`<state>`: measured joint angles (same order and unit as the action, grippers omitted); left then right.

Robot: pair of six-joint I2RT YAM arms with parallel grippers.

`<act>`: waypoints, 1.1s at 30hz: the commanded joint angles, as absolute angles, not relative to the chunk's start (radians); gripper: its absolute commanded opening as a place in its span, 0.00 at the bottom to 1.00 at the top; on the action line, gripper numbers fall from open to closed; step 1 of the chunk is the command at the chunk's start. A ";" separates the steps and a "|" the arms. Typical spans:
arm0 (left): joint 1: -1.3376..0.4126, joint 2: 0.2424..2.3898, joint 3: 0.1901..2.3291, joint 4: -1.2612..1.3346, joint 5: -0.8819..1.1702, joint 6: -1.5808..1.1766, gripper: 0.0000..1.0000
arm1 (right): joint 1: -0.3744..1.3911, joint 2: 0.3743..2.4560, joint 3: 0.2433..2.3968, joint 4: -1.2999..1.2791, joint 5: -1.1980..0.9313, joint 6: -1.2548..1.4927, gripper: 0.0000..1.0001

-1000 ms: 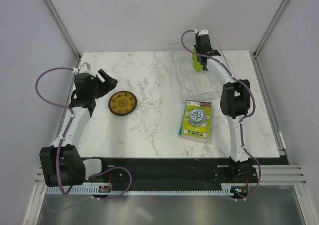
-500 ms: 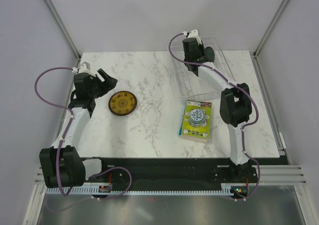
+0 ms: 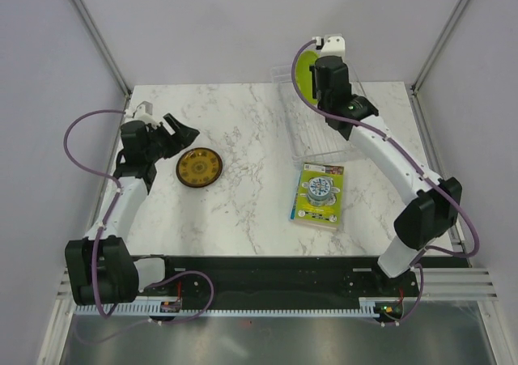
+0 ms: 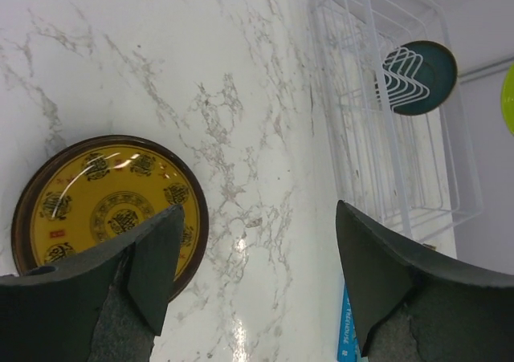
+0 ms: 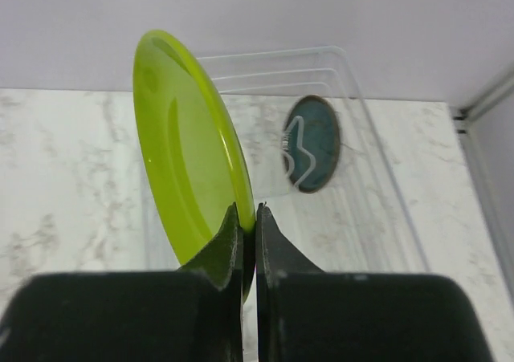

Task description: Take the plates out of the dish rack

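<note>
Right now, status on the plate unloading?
Right gripper shut on lime plate, above dish rack. Left gripper open near yellow plate. Teal plate in dish rack.

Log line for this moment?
right claw: shut on lime plate | left claw: open, empty | yellow plate: on table | teal plate: in rack

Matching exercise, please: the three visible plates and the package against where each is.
1 lime green plate
2 golden-yellow plate
3 dark teal plate
4 green-yellow package

A standing in the dish rack
B flat on the table beside the left gripper
C pinched by fingers of the right gripper
D flat, just nearside of the rack

Pairs: 1-C, 2-B, 3-A, 4-D
</note>
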<state>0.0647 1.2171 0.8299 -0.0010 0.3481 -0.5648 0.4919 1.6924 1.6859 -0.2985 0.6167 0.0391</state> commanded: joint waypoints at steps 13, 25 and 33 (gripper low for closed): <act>-0.041 1.272 0.822 0.236 0.618 -0.715 0.81 | 0.566 1.646 1.407 -0.086 -0.098 0.589 0.00; -0.092 1.276 0.765 0.253 0.542 -0.707 0.81 | 0.653 1.655 1.295 0.107 -0.179 0.735 0.00; -0.091 1.295 0.755 0.264 0.534 -0.701 0.36 | 0.660 1.648 1.215 0.224 -0.248 0.831 0.00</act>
